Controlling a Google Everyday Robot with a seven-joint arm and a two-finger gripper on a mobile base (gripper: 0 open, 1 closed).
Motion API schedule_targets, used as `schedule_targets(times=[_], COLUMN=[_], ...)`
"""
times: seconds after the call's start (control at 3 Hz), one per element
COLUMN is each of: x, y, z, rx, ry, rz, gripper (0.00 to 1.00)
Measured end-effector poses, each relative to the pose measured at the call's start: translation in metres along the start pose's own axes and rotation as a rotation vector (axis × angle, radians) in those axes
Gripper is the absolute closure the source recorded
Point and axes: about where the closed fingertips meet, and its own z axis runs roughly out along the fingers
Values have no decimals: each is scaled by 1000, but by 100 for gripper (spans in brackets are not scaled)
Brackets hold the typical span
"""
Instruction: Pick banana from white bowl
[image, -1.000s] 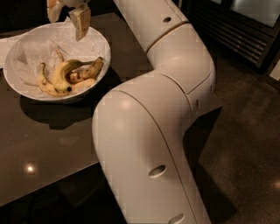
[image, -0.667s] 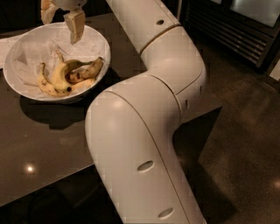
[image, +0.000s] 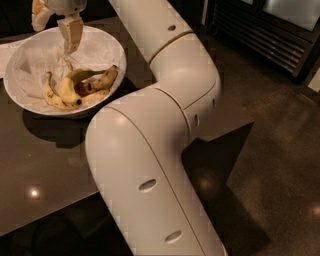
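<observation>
The white bowl (image: 113, 48), lined with crumpled white paper, stands on the dark table at the upper left. Three bananas lie in its near part. The banana (image: 67, 89) is the plump greenish-yellow one in the middle, with a black tip. A thin yellow one (image: 49, 96) lies to its left and a brown-spotted one (image: 101, 80) to its right. My gripper (image: 54, 24) hangs over the bowl's back half, above and apart from the bananas. It is open and empty. One finger (image: 70, 33) points down toward the paper.
My white arm (image: 165, 115) fills the middle of the view and hides part of the dark glossy table (image: 45, 165). A white sheet (image: 7, 49) lies left of the bowl. A dark cabinet with slats (image: 270, 35) stands at the right, beyond the floor.
My gripper has moved to the left and a little lower over the bowl, and the arm has swung left with it. The bananas have not moved.
</observation>
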Motion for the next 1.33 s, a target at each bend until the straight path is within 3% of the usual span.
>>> schedule_targets(times=[0.67, 1.33], x=[-26, -44], y=[-1, 12], z=[21, 43], rx=[-26, -95], ry=[-110, -182], rz=[36, 35], gripper=[42, 41])
